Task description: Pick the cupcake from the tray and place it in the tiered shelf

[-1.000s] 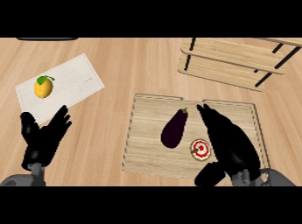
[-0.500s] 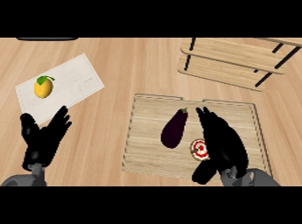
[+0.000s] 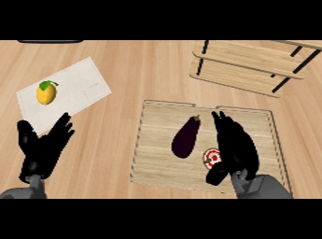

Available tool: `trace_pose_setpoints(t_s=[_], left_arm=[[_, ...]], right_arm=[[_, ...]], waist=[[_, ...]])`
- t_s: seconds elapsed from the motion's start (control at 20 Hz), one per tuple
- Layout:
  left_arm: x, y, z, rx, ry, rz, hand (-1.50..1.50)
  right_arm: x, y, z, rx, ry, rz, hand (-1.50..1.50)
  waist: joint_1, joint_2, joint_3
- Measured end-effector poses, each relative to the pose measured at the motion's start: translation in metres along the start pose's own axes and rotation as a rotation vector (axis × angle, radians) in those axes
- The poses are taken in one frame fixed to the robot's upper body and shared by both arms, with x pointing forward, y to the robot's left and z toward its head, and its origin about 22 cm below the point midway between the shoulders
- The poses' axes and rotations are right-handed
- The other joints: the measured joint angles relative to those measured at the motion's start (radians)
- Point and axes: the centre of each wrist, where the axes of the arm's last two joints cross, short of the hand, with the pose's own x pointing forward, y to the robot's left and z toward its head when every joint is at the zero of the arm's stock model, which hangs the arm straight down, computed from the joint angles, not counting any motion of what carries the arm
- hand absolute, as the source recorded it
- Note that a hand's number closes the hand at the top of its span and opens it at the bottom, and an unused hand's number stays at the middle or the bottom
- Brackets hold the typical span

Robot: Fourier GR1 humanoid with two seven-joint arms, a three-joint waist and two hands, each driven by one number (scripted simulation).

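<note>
A robot's right hand (image 3: 234,148) hovers over a wooden tray (image 3: 164,158) on a light wood kitchen counter (image 3: 143,70), its fingers straight and spread, holding nothing, fingertips pointing toward the far edge of the tray. The cupcake (image 3: 212,158), seen from above as a red-and-white round, sits on the tray at the hand's left edge, partly hidden beneath the thumb side; whether the hand touches it cannot be told. A dark purple eggplant (image 3: 185,137) lies lengthwise on the tray just left of the cupcake, its green stem toward the far side. The left hand (image 3: 45,148) rests open, fingers up, at the lower left, clear of the tray. Beyond it, a yellow mango (image 3: 47,92) lies on a white cutting board (image 3: 80,88). The tiered shelf (image 3: 249,65), wooden boards on black posts, stands at the upper right, just beyond the tray's far edge
</note>
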Motion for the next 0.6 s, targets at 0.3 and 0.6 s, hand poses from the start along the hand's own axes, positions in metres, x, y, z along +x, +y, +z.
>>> trace_pose_setpoints(t_s=[0.3, 0.6], left_arm=[[0.001, 0.002, -0.004, -0.002, 0.009, 0.0, 0.0], [0.0, 0.0, -0.004, -0.01, 0.003, -0.001, 0.0]], right_arm=[[-0.002, 0.021, -0.008, -0.005, -0.019, -0.007, -1.5], [0.001, 0.023, -0.016, 0.11, -0.094, 0.119, 1.5]], waist=[[-0.001, 0.0, 0.0], [0.003, -0.004, -0.004]])
